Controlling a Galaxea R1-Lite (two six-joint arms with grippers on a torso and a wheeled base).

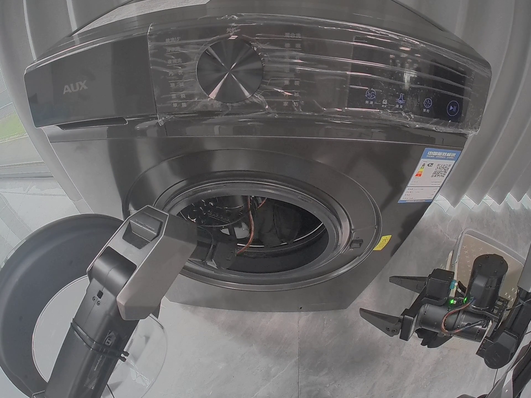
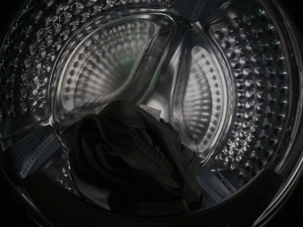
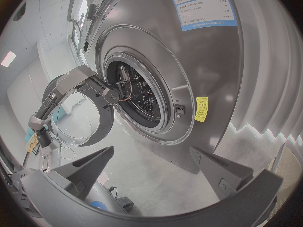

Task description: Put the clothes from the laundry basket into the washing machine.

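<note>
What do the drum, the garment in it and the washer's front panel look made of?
Drum: likely stainless steel, polished; embossed dimples throw bright reflections.
Garment: dark soft cloth, matte, slumped in folds; fibre unclear.
Front panel: grey metal or painted sheet, satin; soft, smooth sheen.

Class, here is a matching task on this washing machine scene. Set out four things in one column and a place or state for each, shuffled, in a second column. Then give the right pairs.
Column A
1. dark garment
2. washer door
3. right gripper
4. laundry basket

Column B
a. jaws apart, holding nothing
b. swung wide open, at the robot's left
c. lying inside the drum
d. standing at the robot's far right, beside the machine

Pairs: 1-c, 2-b, 3-a, 4-d
</note>
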